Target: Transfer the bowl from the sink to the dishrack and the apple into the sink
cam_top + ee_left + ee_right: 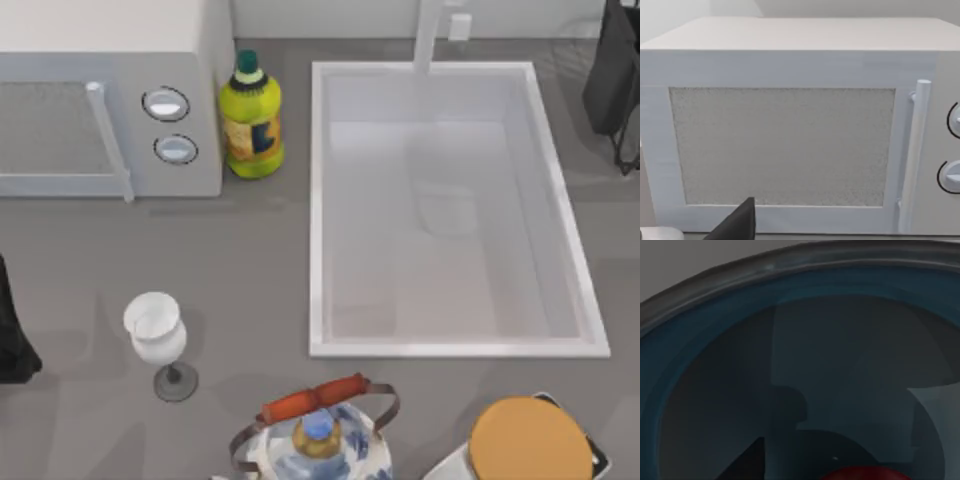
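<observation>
Care is best taken by the right arm [612, 80], whose jaws cannot be told open or closed, so that the bowl [790, 365], seen close with the apple [860, 474] before it, is kept level beyond the sink [318, 200].

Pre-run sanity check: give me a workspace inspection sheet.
Surface: grey table.
Job's things: sink on the table's right; bowl, its teal inside seen close from the right wrist; apple, its red top showing against the bowl.
Clutter: microwave, bottle, wine glass, kettle, orange disc.
Pincers: left pincer faces the microwave; right pincer is at the bowl.
Cables: nothing seen.
Surroundings: pale wall.
</observation>
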Motion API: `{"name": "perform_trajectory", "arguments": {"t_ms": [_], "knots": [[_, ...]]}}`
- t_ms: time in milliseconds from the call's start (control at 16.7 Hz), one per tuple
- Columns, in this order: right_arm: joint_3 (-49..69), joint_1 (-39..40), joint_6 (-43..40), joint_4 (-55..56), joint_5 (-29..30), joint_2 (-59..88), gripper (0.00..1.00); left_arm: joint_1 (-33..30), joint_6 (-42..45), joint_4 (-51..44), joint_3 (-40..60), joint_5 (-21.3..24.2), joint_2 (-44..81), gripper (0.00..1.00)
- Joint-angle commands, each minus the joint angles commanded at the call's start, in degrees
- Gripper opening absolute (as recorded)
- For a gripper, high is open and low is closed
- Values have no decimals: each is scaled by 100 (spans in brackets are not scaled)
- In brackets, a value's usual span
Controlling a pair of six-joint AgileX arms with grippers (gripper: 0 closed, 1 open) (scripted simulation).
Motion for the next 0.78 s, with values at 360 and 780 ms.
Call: {"name": "perform_trajectory", "arguments": {"t_ms": [360,780], "knots": [[0,0,0,0,0,0,70,0,0,0,0,0,0,100],[0,0,0,0,0,0,17,0,0,0,0,0,0,100]]}}
